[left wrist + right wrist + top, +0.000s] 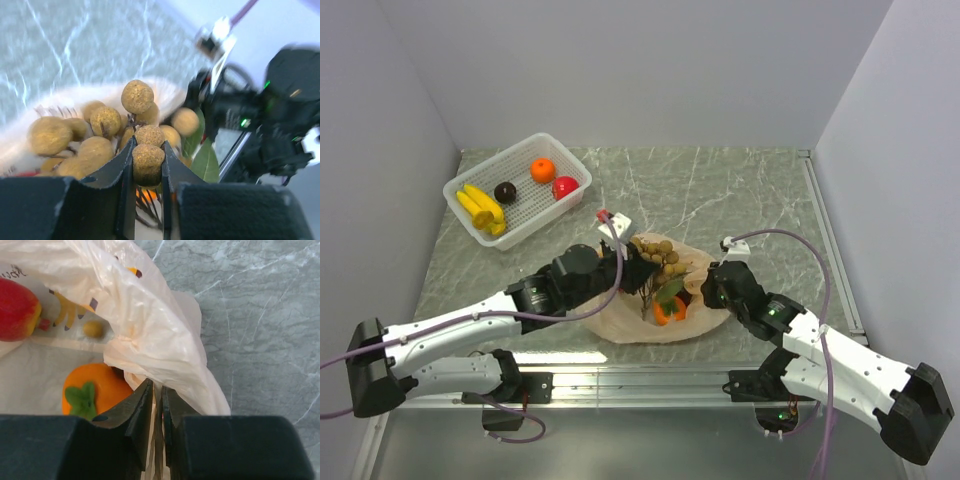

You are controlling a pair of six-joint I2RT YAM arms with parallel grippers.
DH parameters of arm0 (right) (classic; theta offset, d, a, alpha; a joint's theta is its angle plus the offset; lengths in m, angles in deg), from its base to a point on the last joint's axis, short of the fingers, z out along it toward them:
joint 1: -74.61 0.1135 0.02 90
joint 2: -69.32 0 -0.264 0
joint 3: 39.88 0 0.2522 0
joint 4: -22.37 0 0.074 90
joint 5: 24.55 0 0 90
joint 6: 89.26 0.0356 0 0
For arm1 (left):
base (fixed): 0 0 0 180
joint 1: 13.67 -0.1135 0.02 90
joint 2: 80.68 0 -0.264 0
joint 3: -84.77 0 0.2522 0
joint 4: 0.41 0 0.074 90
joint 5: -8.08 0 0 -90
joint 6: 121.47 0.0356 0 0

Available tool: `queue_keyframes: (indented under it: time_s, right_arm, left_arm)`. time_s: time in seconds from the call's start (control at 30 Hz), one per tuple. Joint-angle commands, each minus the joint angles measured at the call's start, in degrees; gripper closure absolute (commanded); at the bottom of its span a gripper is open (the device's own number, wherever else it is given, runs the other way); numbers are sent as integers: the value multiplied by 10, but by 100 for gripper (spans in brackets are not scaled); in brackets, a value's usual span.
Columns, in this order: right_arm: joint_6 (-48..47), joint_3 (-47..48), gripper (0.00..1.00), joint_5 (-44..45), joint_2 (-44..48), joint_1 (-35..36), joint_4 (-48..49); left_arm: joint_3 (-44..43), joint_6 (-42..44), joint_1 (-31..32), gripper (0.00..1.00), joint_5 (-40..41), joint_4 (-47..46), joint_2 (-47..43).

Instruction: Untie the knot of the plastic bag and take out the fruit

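The peach plastic bag [638, 322] lies open and flat in the middle of the table, and no knot shows. My left gripper [636, 262] is shut on one ball [148, 162] of the bunch of small brown balls [661, 257] above the bag. In the left wrist view the gripper [148, 145] pinches that ball between both fingers. The orange persimmon [669, 309] with green calyx sits in the bag. My right gripper [712, 290] is shut on the bag's right edge. In the right wrist view the gripper [157, 385] clamps thin plastic [150, 325] beside the persimmon [97, 390].
A white mesh basket [460, 182] at the back left holds yellow bananas [482, 208], a dark brown fruit [505, 192], a tangerine [543, 170] and a red apple [565, 187]. A red round shape [17, 310] shows inside the bag; fruit or print, I cannot tell.
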Motion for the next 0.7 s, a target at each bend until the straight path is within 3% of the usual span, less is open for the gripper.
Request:
queue_keyframes:
  time_s: [0.0,0.1,0.37,0.67]
  right_arm:
    - [8,14,80,15,-5,3,5]
    - [9,12,81,12,-10,4,7]
    - [8,9,82,7,8,8,-3]
    - [9,9,82,7,30,10,-18]
  left_arm:
    - [-8,24,-36,100,-77,-74,-29]
    - [-29,23,-62,100,-84,-95,-29]
    - [-101,37,-136,100,43,-136,3]
    - [-203,76,-345,99,117,-98,81]
